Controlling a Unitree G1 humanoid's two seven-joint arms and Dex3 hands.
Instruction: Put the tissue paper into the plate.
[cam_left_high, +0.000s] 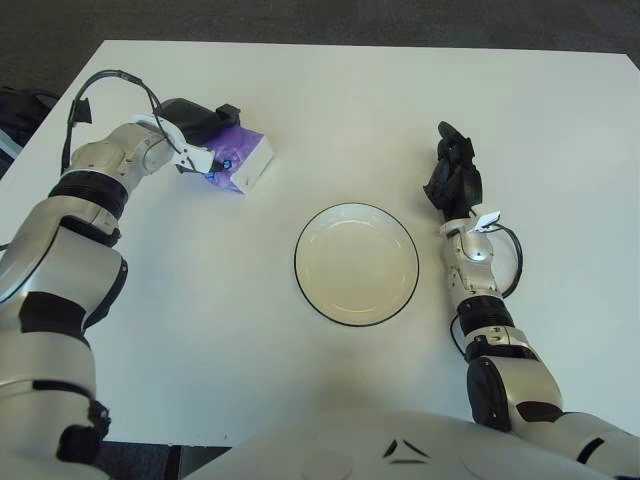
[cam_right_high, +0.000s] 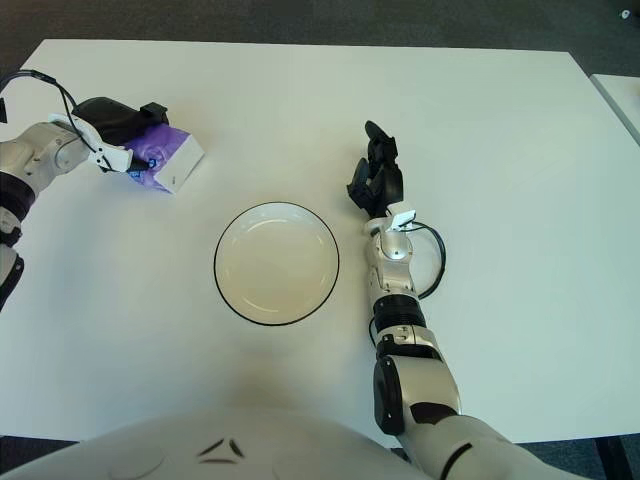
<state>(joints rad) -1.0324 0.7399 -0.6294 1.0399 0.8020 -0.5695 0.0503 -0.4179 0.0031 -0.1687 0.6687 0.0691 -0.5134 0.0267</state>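
- Left hand (cam_left_high: 198, 122) far out at the table's (cam_left_high: 330, 90) left rear, fingers clamped on the purple-and-white tissue pack (cam_left_high: 243, 160).
- Pack tilted, one end raised off the surface, well apart from the plate (cam_left_high: 356, 264).
- Plate flat at mid-table, white with a dark rim, nothing in it.
- Right hand (cam_left_high: 451, 174) just right of the plate, dark fingers gathered close together and pointing away from the body, holding nothing.
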